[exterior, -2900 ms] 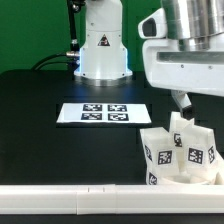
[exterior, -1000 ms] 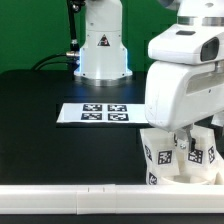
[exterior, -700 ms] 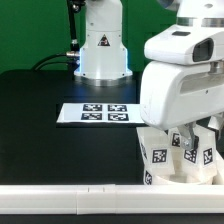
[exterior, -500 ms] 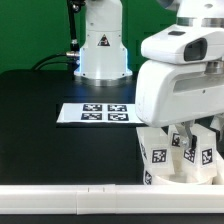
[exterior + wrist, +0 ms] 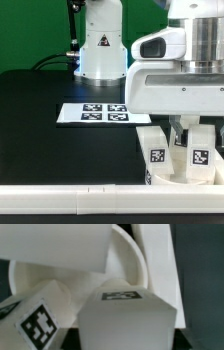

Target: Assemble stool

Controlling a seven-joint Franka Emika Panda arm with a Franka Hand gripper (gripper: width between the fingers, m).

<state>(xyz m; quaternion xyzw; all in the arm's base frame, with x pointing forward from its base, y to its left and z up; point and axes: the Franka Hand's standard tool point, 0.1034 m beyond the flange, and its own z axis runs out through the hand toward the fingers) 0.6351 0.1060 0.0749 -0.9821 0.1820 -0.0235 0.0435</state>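
Three white legs [image 5: 158,152] stand up from the round white seat [image 5: 185,178] of the stool, low at the exterior view's right. Each leg has a black-and-white square tag on its side. The second leg [image 5: 196,152] stands just beside the first, with a small gap between them. The seat lies on the black worktop [image 5: 50,105], close to the long white rail [image 5: 70,200] that runs along the near edge.

The big white arm hangs right over the stool and hides the top of the back leg. Its gripper [image 5: 184,130] reaches down with a finger on each side of the right front leg. The fingers are pinching that leg, so the gripper is clamped.

In the wrist view, one blocky leg [image 5: 125,317] fills the middle, with a tag on its top face. Another leg [image 5: 40,319] leans beside it, with a small gap between them.

Farther back on the worktop lies the marker board [image 5: 100,113], flat, well apart from the stool. The robot's white base [image 5: 100,45] stands behind it.
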